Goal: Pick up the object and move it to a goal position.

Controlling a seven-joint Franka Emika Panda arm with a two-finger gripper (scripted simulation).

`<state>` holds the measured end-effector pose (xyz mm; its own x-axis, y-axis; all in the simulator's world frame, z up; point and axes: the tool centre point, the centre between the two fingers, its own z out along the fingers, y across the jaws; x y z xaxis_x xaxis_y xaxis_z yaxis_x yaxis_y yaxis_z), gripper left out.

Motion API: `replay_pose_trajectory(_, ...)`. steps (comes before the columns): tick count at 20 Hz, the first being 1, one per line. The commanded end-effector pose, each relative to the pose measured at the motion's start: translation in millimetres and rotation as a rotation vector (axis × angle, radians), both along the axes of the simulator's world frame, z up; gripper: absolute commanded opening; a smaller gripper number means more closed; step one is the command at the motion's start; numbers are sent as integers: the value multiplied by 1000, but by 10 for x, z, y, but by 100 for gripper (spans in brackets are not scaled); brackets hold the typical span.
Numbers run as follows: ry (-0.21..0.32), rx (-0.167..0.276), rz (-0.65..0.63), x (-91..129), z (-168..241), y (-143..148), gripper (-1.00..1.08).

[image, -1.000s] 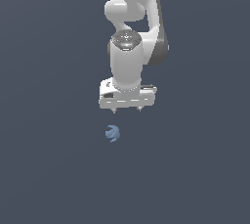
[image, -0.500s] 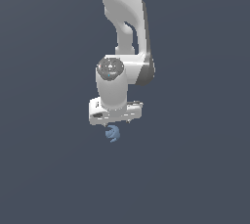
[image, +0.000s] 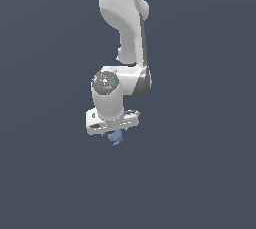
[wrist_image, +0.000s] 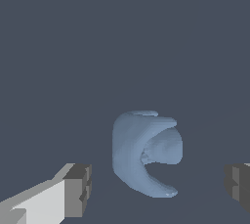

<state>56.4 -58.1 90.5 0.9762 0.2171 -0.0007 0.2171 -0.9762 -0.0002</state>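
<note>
The object (image: pixel 116 137) is a small light-blue swirled lump on the dark grey floor. In the exterior view it peeks out just below my white gripper (image: pixel 113 131), which hangs right over it and hides its upper part. In the wrist view the object (wrist_image: pixel 145 152) lies between my two fingers (wrist_image: pixel 77 190), which stand wide apart on either side of it without touching it. The gripper (wrist_image: pixel 158 189) is open and empty.
The white arm (image: pixel 125 28) reaches down from the top of the exterior view. The plain dark grey floor (image: pixel 200 173) surrounds the object on all sides.
The arm has swung toward the exterior view's left and come down over the object. The gripper that was above and beside the lump now sits right over it.
</note>
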Motion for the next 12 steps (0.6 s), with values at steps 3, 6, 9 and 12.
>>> replay_pose_trajectory(3,0,0,0,0,-16,-1,100)
replay_pose_trajectory(6,0,0,1,-1,-95,-2,100)
replay_pose_trajectory(9,0,0,2,-3,-240,-1,100)
replay_pose_trajectory(12,-1,0,2,-7,-402,-5,100)
